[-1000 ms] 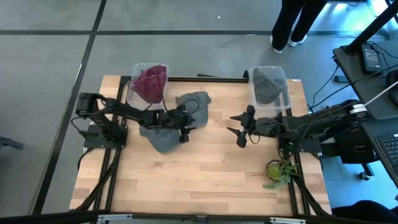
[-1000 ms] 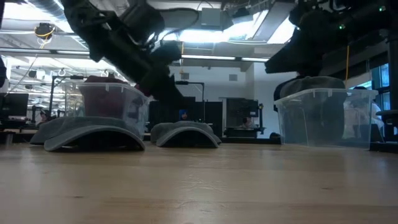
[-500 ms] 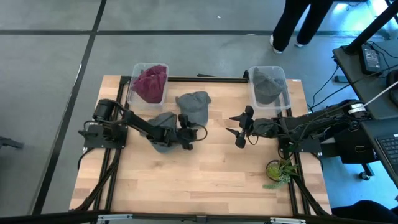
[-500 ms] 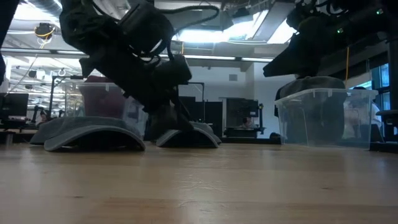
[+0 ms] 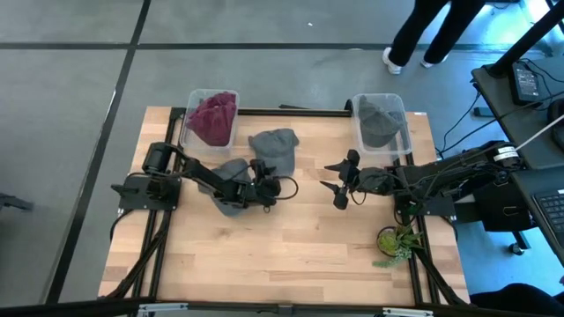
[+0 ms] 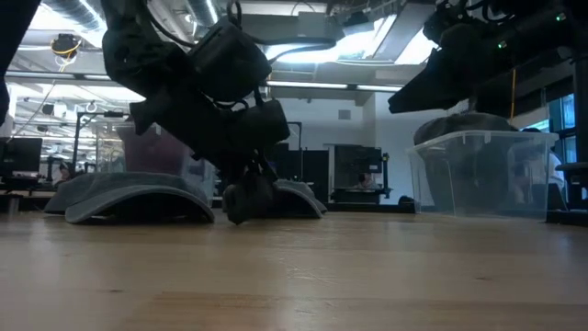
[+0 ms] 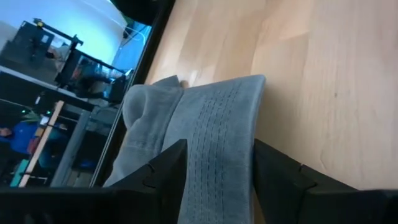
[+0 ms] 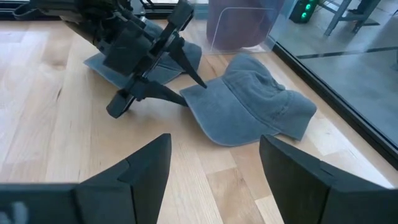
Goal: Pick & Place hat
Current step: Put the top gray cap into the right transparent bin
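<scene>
Two grey caps lie on the wooden table. One cap rests brim-down near the far edge. The other lies under my left arm. My left gripper is open and low at the tabletop. In the left wrist view its fingers stand on either side of a stitched grey brim, with the crown beyond. My right gripper is open, hovers right of centre and holds nothing. My left gripper straddles the cap's brim, the fingers lying level along it just above the table. Whether the fingers touch the cloth I cannot tell. The cap lies flat on the wood.
A clear bin of dark red hats stands at the far left and a clear bin with a grey hat at the far right. A small plant sits by the right edge. A person's legs show beyond the table. Bare wood fills the near half.
My left gripper has come down from above the caps to tabletop level, shifting slightly toward the near edge, and its arm has stretched out lower over the near cap. Both caps stay where they were. My right arm has kept still.
</scene>
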Motion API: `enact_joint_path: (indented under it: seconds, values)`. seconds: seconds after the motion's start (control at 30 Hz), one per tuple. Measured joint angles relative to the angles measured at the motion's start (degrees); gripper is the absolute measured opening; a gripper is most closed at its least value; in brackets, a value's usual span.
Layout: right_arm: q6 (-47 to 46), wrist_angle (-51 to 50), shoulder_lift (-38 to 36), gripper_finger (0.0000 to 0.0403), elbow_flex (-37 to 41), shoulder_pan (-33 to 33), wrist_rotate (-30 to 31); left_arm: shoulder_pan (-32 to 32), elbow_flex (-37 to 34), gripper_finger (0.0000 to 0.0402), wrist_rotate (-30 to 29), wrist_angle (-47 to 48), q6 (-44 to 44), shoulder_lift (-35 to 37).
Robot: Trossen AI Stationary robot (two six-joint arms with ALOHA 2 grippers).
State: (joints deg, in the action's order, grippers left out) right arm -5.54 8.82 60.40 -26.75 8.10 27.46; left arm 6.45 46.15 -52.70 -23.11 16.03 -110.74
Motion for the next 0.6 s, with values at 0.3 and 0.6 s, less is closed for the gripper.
enact_joint_path:
  seconds: [0.3, 0.6]
  values:
    - [0.0, 0.0, 0.0, 0.0244, 0.0, 0.0, 0.0, -0.8, -0.1, 0.0053, 0.7, 0.3, 0.4, 0.0]
    - [-3.6, 0.0, 0.0, 0.0244, 0.0, 0.0, 0.0, 0.6, 0.4, 0.0016, -6.3, 0.8, 7.2, 0.1]
